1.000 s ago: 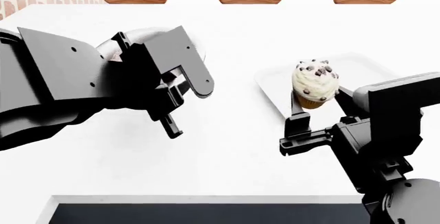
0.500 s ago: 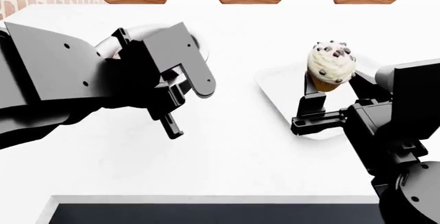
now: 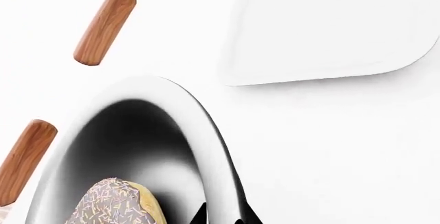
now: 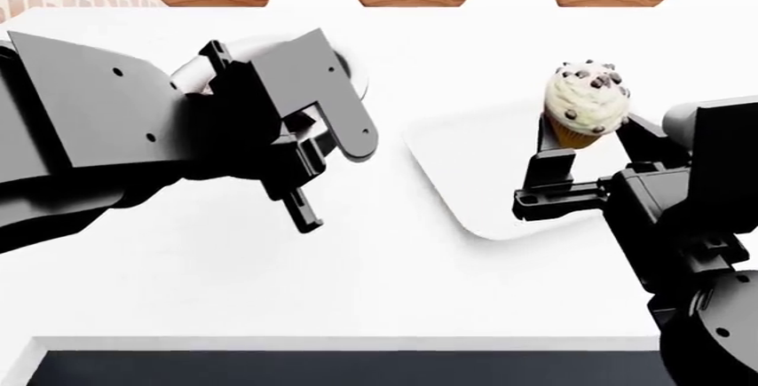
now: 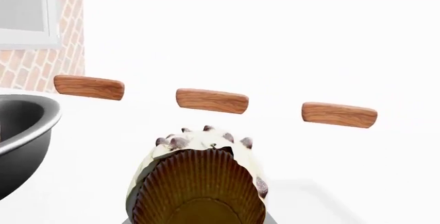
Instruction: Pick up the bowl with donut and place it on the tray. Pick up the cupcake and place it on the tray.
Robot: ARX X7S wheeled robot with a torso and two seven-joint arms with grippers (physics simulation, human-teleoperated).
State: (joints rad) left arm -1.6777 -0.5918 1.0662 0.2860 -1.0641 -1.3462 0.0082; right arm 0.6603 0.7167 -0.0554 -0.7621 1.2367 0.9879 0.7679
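Currently the right hand (image 4: 580, 151) holds the cupcake (image 4: 584, 104) by its wrapper, lifted above the far right part of the tray (image 4: 474, 164). The left hand (image 4: 311, 151) is at the rim of the bowl (image 3: 206, 131), which carries the donut (image 3: 117, 203) and is held above the counter (image 4: 391, 271) left of the tray. That hand is closed on the rim.

Recommended procedure for the step in hand:
- Lower the cupcake straight down, keeping it upright.
- Set it near the tray's right end, so that space remains for the much wider bowl.
- Release only once the wrapper base rests flat inside the rim.
- Withdraw upward, to avoid tipping the frosting.
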